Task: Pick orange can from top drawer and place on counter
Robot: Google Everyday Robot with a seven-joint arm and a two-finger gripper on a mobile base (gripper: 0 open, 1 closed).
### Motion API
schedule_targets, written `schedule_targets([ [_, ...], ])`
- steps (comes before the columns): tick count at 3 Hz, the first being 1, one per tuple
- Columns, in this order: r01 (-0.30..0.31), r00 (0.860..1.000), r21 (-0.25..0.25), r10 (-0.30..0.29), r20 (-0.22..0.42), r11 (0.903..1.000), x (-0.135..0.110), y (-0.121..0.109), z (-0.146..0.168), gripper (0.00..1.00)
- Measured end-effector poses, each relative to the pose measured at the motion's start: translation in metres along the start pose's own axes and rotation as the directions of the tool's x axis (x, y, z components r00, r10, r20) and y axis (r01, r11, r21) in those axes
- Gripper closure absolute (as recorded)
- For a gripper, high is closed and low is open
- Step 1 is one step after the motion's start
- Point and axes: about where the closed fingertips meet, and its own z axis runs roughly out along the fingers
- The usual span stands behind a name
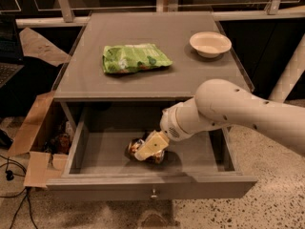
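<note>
The orange can point(133, 149) lies on its side on the floor of the open top drawer point(143, 183), near the middle. My gripper point(149, 148) reaches down into the drawer from the right and sits right on the can, covering its middle. The can rests on the drawer floor. My white arm point(238, 111) crosses the drawer's right half and hides part of its back. The grey counter point(157, 32) is above the drawer.
A green crinkly snack bag point(135, 57) lies on the counter's left centre. A cream bowl point(210, 43) stands at its back right. An open cardboard box point(35, 142) sits on the floor left of the cabinet. A cable point(9, 175) runs across the floor.
</note>
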Motion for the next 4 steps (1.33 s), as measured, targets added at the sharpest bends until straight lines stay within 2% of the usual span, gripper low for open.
schedule_targets([
  [2, -0.029, 0.999, 0.03, 0.029, 0.014, 0.9991, -0.001, -0.002, -0.002, 0.0],
  [3, -0.07, 0.997, 0.099, 0.071, -0.001, 0.9926, 0.016, -0.008, 0.012, 0.0],
  [4, -0.111, 0.994, 0.193, 0.11, 0.016, 0.9749, 0.024, -0.026, 0.025, 0.0],
])
